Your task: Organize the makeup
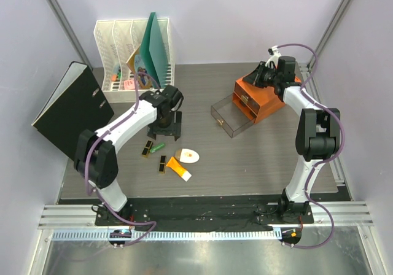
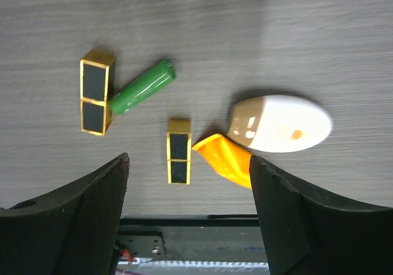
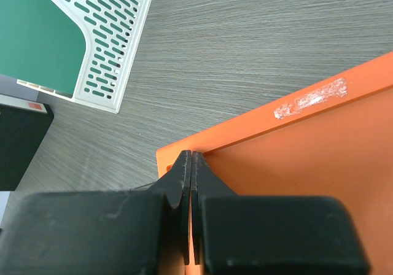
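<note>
The makeup lies loose on the table in front of the left arm: a black-gold lipstick [image 1: 147, 148], a green tube [image 1: 158, 147], a second lipstick [image 1: 163, 163], an orange white-capped tube [image 1: 178, 169] and a white oval compact [image 1: 187, 156]. In the left wrist view I see the lipstick [image 2: 97, 92], green tube [image 2: 142, 94], second lipstick [image 2: 178, 150], orange tube [image 2: 226, 159] and compact [image 2: 281, 123]. My left gripper [image 1: 166, 126] [image 2: 189, 161] is open and empty above them. My right gripper [image 1: 259, 75] [image 3: 191, 157] is shut and empty over the orange drawer box's top corner [image 3: 295, 146]. Peach bottles and clear bottle are out of view.
The orange drawer box [image 1: 265, 100] stands at the back right with a clear drawer [image 1: 231, 120] pulled out. A white file rack [image 1: 123, 48] with a green folder [image 1: 153, 48] stands at the back left. A black binder [image 1: 70, 106] leans on the left wall.
</note>
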`<state>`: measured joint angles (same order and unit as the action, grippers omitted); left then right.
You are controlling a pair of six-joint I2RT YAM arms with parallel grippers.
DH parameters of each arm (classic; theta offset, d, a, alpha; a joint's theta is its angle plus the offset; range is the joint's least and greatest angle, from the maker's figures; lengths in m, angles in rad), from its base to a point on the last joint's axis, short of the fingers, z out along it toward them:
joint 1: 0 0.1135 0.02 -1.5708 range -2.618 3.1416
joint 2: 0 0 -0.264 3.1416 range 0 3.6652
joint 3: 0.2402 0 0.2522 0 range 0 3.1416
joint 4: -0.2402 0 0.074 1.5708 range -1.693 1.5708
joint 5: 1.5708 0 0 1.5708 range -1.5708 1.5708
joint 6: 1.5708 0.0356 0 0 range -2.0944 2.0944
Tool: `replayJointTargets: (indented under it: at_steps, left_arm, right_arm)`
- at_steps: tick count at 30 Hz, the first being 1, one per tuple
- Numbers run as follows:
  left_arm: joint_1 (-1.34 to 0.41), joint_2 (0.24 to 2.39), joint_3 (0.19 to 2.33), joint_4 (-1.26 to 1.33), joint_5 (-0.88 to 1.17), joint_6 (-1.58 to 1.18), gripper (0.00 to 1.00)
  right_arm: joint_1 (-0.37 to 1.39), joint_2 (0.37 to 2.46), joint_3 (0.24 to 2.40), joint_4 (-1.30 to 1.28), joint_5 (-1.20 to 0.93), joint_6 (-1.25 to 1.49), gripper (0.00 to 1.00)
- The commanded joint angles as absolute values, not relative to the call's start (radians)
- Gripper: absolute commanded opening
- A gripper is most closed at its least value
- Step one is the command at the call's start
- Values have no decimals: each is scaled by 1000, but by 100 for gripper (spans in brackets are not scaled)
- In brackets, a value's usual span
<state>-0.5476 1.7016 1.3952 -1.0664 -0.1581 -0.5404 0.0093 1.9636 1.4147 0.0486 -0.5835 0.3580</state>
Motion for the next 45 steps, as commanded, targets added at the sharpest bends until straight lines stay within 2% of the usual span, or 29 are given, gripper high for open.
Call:
replayJointTargets:
  at_steps: [1,13,15,18,26,29,31,35,39,45]
  left_arm:
    - [-552,1704,1489,-1008,-75,-526,78]
    - [-577,1997,1767,-959,46,-552,76]
    - [-578,2028,1805,-931,100,-578,72]
    - [-581,2095,1853,-899,158,-607,60]
    - [-586,2259,1976,-824,253,-756,45]
    - [-587,2296,2020,-819,264,-781,43]
    - [-584,2299,2045,-854,239,-776,45]
    - [-575,2249,2016,-894,167,-721,59]
    - [-558,2142,1967,-982,72,-643,67]
    - [-468,1918,1660,-996,34,-554,73]
  right_arm:
    - [17,2115,1298,-387,-457,284,1]
    - [17,2109,1289,-382,-454,282,1]
    - [17,2109,1289,-382,-453,284,1]
    - [17,2109,1290,-380,-453,287,1]
    - [17,2115,1298,-380,-454,288,1]
    - [17,2117,1298,-382,-456,287,1]
    - [15,2114,1298,-385,-459,285,1]
    - [17,2108,1286,-387,-462,282,1]
    - [17,2106,1281,-385,-462,281,1]
    - [15,2106,1281,-385,-468,281,1]
